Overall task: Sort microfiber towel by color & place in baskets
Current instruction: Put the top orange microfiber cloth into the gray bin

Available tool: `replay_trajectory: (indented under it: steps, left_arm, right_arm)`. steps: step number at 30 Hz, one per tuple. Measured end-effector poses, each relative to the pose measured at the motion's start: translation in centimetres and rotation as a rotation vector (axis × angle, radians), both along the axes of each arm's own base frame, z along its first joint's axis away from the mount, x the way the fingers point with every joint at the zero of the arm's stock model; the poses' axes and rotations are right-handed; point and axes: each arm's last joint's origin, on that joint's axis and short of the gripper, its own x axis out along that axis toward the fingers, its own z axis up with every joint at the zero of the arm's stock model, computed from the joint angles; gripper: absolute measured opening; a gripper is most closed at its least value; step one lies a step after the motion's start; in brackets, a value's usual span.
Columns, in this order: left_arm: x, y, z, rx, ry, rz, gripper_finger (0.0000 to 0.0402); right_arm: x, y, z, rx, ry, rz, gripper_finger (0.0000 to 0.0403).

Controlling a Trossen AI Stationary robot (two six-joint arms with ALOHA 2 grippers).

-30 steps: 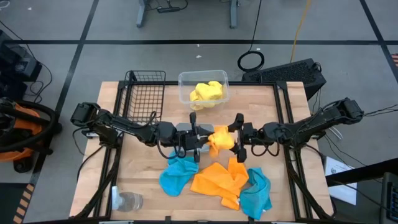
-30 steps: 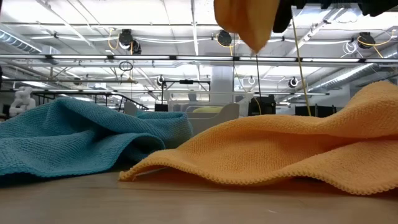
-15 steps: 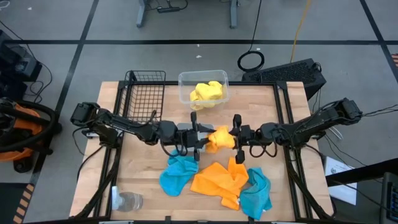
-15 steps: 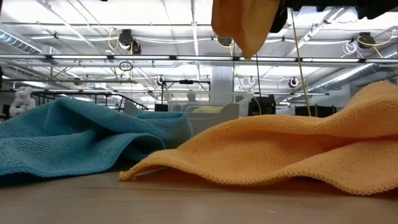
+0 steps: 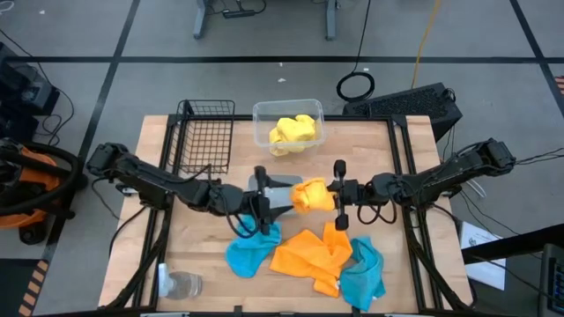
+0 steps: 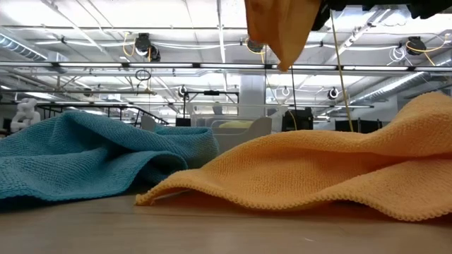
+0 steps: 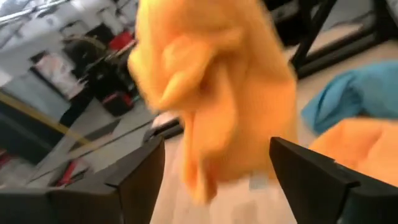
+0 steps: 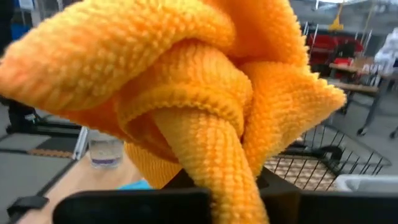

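My right gripper (image 5: 331,195) is shut on a bunched orange towel (image 5: 310,194) held above the table's middle; the towel's lower tip (image 6: 282,42) shows in the low view. My left gripper (image 5: 267,201) stands open just left of the towel, apart from it, its fingers (image 7: 134,177) wide in its wrist view. On the table lie a blue towel (image 5: 251,248), an orange towel (image 5: 308,255) and a teal towel (image 5: 363,275). The black wire basket (image 5: 207,132), the clear tub (image 5: 261,132) with yellow towels (image 5: 291,132) and the grey tray (image 5: 284,182) stand toward the far edge. My right gripper pinches a bunch of several folds of the orange towel (image 8: 205,143) between its two fingers. The fingers come in level from the table's right side. The towel is lifted clear of the table and droops slack below and ahead of the fingers.
A clear glass cup (image 5: 182,283) stands at the near left corner. The lying towels cover the near middle of the table. Bare wood shows at the left between the cup and the wire basket.
My right gripper has shut on the orange towel. My left gripper has opened, let go of it and drawn back toward the table's left edge. The towel stays lifted clear in the right gripper, almost where it was.
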Motion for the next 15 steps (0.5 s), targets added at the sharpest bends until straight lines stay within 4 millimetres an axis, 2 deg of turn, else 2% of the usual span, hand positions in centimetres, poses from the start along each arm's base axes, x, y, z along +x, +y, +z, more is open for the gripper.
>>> replay_trajectory:
  steps: [3, 8, 15]
  left_arm:
    - [-0.8, -0.6, 0.5, 0.019, 0.0, 0.058, 0.0294]
    - [-2.5, -1.0, 0.7, -0.036, 0.062, 0.117, 0.0294]
    - [-4.9, 0.2, 1.2, -0.166, 0.113, 0.292, 0.0294]
  right_arm:
    - [0.0, 0.1, -0.1, -0.065, 0.014, 0.001, 0.0005]
    - [0.6, 0.1, -0.9, -0.054, 0.04, -0.032, 0.0004]
    - [2.7, 0.5, -2.7, -0.028, -0.008, -0.053, 0.0004]
